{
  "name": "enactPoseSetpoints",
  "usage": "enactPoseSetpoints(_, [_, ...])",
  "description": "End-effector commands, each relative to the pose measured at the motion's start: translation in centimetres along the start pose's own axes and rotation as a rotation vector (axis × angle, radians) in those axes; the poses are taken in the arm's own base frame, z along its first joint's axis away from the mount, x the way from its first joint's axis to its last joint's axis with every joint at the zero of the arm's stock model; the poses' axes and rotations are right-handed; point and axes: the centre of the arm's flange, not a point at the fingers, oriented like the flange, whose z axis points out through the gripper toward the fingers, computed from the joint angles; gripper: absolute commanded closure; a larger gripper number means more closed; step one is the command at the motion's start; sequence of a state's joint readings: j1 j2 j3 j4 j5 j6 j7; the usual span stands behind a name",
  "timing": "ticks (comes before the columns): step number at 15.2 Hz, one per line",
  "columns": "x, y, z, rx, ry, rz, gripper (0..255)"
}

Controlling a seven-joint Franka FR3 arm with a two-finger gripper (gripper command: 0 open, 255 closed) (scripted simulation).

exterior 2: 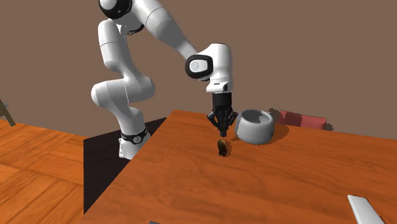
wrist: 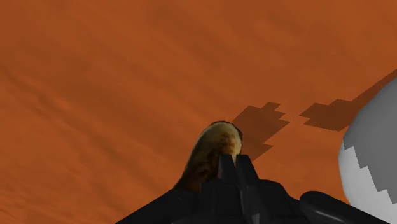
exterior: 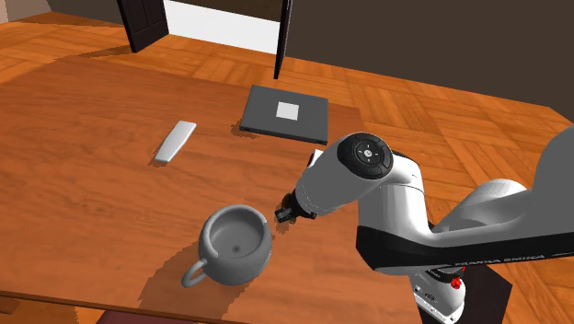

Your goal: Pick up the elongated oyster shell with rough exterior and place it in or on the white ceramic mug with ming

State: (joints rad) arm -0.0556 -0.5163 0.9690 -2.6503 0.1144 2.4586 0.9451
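Note:
A brown, rough oyster shell [wrist: 213, 153] is on the wooden table below my black fingers. My gripper [wrist: 235, 167] is nearly shut, empty, above it. In the second exterior view the gripper [exterior 2: 222, 132] hangs straight down with the shell [exterior 2: 222, 148] upright under it, on the tabletop. The pale grey mug [exterior 2: 254, 125] stands close beside it. In the shoulder view the mug [exterior: 237, 244] is open side up, handle towards the table's front edge, and the gripper [exterior: 281, 215] is just off its rim.
A flat dark grey square with a white patch [exterior: 286, 113] lies further back on the table. A white flat bar [exterior: 175, 141] lies to the shoulder view's left. A red object [exterior 2: 305, 119] shows behind the mug. The table's front edge [exterior: 110, 308] runs near the mug.

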Motion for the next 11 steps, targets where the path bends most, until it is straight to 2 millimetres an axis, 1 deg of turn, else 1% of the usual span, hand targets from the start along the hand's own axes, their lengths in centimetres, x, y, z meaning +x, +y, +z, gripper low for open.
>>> enactPoseSetpoints(1, [0.0,0.0,0.0,0.0,0.0,0.0,255])
enactPoseSetpoints(4, [0.0,0.0,0.0,0.0,0.0,0.0,255])
enactPoseSetpoints(5, [0.0,0.0,0.0,0.0,0.0,0.0,0])
enactPoseSetpoints(6, [3.2,1.0,0.6,0.017,-0.141,0.135,0])
enactPoseSetpoints(7, [6.2,2.4,1.6,0.034,-0.281,0.269,0])
enactPoseSetpoints(8, [7.5,3.2,2.3,0.042,-0.349,0.334,0])
enactPoseSetpoints(11, [7.0,3.1,3.8,0.042,-0.349,0.334,0])
